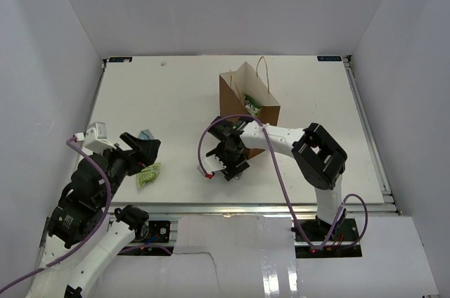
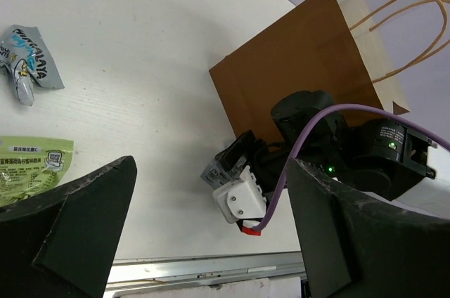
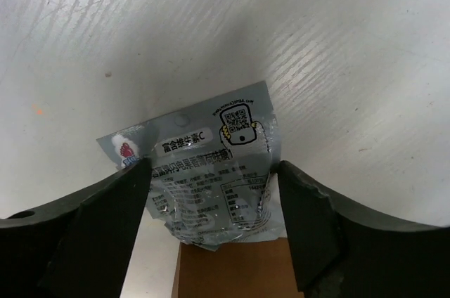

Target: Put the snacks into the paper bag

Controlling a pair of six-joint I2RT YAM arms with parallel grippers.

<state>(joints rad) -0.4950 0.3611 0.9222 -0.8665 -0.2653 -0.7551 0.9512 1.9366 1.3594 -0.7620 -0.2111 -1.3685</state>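
Green snack (image 1: 252, 106) sits in the bag (image 1: 233, 98); others don't. My right hand (image 3: 214, 175) straddles a silver packet (image 3: 204, 147), grip unclear; left hand (image 2: 211, 203) open.

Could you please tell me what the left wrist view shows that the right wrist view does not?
Only the left wrist view: a lime green packet, a crumpled silvery packet, the right arm and the bag's cord handles. Only the right wrist view: a blue-grey packet showing its QR code, between the fingers of the open right end effector. Both: the brown paper bag and the white table.
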